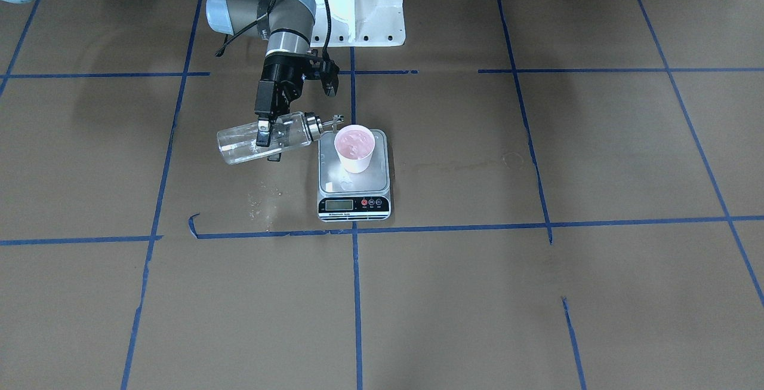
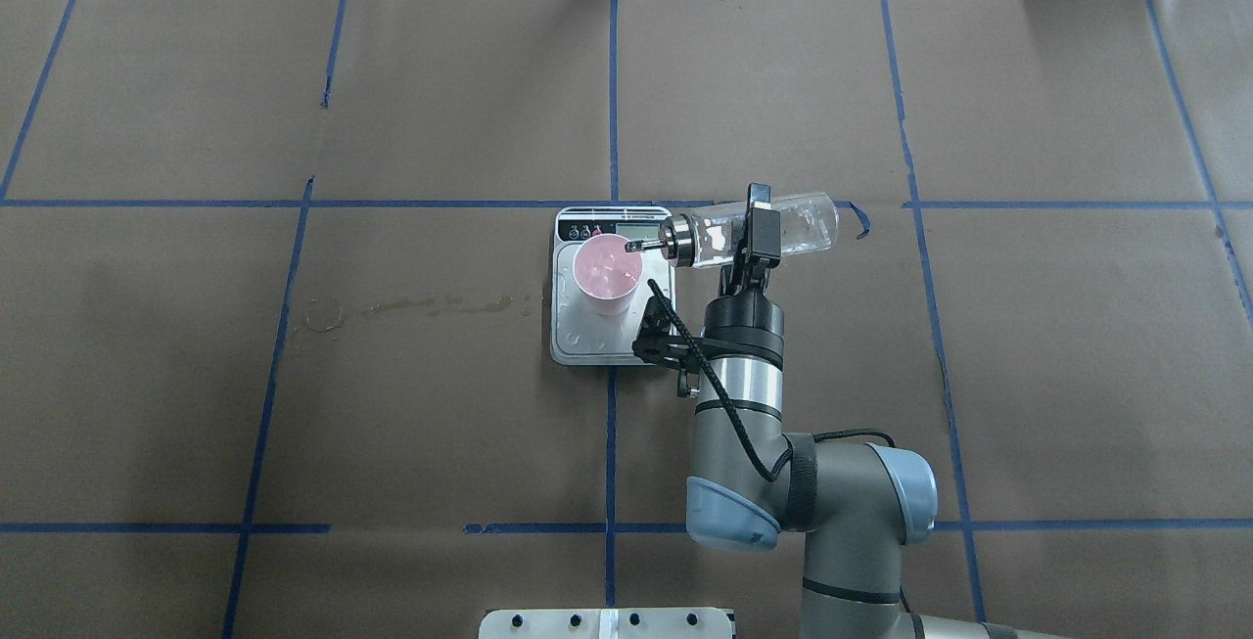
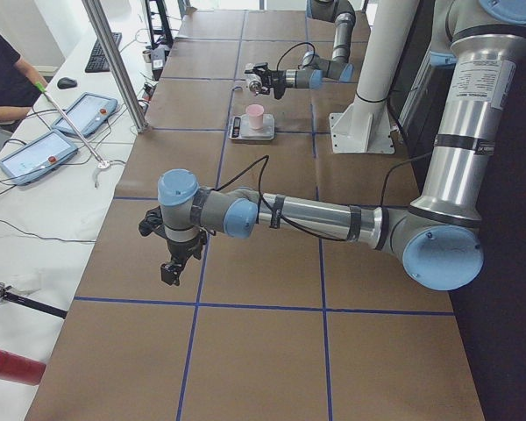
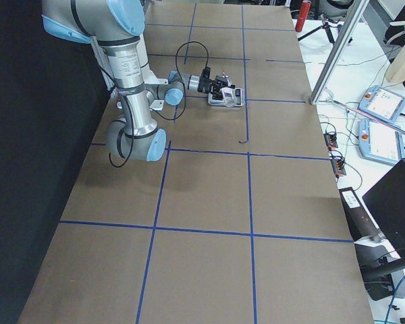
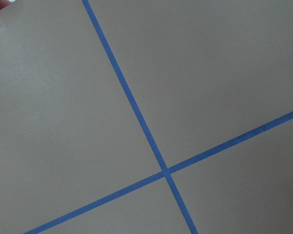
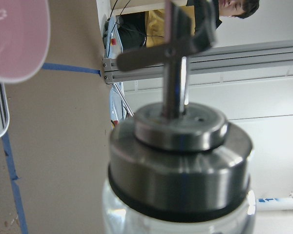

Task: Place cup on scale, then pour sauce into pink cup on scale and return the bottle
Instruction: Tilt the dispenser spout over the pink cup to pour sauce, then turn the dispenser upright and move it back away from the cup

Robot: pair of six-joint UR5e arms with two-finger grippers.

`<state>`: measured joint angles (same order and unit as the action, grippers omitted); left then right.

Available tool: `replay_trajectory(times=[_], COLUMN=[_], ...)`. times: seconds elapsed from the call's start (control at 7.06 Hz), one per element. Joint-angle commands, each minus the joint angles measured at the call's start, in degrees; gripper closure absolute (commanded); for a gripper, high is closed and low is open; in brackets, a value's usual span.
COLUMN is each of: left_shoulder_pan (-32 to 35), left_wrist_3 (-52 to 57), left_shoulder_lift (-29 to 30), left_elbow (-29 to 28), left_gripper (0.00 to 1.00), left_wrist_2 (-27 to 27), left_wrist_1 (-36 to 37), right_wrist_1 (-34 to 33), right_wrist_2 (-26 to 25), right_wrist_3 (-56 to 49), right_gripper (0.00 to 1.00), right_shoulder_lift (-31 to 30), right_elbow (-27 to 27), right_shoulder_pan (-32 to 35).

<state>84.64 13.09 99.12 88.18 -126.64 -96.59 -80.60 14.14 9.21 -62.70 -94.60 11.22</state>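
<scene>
The cup [image 1: 354,148], white outside and pink inside, stands upright on the silver scale [image 1: 332,178] near the table's middle. My right gripper [image 1: 267,137] is shut on the clear glass bottle [image 1: 239,144] and holds it tipped almost level. The bottle's metal spout [image 2: 638,246] reaches over the cup's rim. The right wrist view shows the metal cap [image 6: 178,146] close up and the cup's pink rim [image 6: 14,39] at top left. Clear liquid lies along the bottle's lower side. My left gripper [image 3: 171,272] hangs over bare paper far away; it is open.
The white robot base [image 1: 358,8] stands behind the scale. Wet spots [image 1: 262,196] mark the brown paper beside the scale, and a faint stain [image 1: 465,166] lies on the other side. Blue tape lines grid the table. Operator tablets [image 3: 35,153] lie on a side desk.
</scene>
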Motion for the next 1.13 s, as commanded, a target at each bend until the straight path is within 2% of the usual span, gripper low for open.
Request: replay_trajectory(times=[0.0, 0.28, 0.42, 0.71, 0.85, 0.99], left_shoulder_pan=[0.0, 0.0, 0.1, 0.2, 0.3, 0.4], left_wrist_3=[0.0, 0.0, -0.1, -0.1, -0.1, -0.1], left_shoulder_lift=[0.0, 0.1, 0.0, 0.3, 0.3, 0.4], left_elbow=[0.1, 0.1, 0.1, 0.3, 0.5, 1.0], left_gripper=[0.00, 0.00, 0.00, 0.00, 0.00, 0.00], left_wrist_2=[0.1, 0.0, 0.0, 0.1, 0.0, 0.0], left_wrist_1=[0.0, -0.1, -0.1, -0.1, -0.1, -0.1], right_wrist_1=[0.8, 16.4, 21.3, 22.9, 23.0, 24.2], right_wrist_2=[3.5, 9.7, 12.4, 24.0, 27.7, 32.7], right_wrist_3=[11.7, 16.7, 20.6, 42.5, 47.5, 47.8], right_gripper=[1.00, 1.00, 1.00, 1.00, 1.00, 1.00], right_shoulder_lift=[0.3, -1.5, -3.0, -7.3, -12.7, -18.4], right_elbow=[-1.2, -3.2, -3.5, -5.7, -9.2, -14.3], right_shoulder_pan=[-0.1, 0.6, 1.9, 6.3, 8.9, 11.4])
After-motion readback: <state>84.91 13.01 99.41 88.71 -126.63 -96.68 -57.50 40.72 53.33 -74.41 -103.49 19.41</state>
